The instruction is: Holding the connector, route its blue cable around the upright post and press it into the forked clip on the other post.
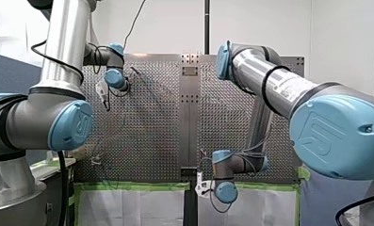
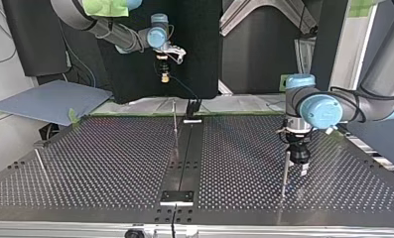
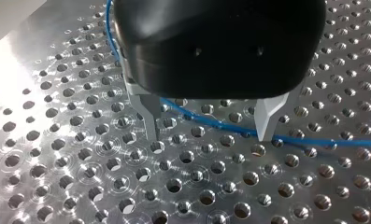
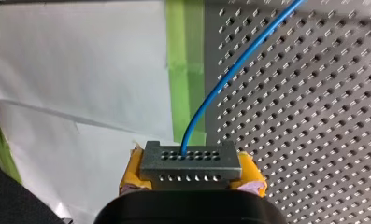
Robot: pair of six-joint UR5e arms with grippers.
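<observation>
My right gripper is shut on the grey connector, held between its yellow pads. The blue cable leaves the connector and runs out over the perforated plate. In the top view that gripper hangs beyond the table's far edge. My left gripper stands open just above the plate, its metal fingers astride the blue cable, which lies on the plate. In the top view it hovers right beside a thin upright post. A second thin post rises near the centre strip.
A third thin rod stands at the top view's left. A black fixture sits at the far end of the centre strip, a metal bracket at its near end. Green tape and white sheeting border the plate under my right gripper.
</observation>
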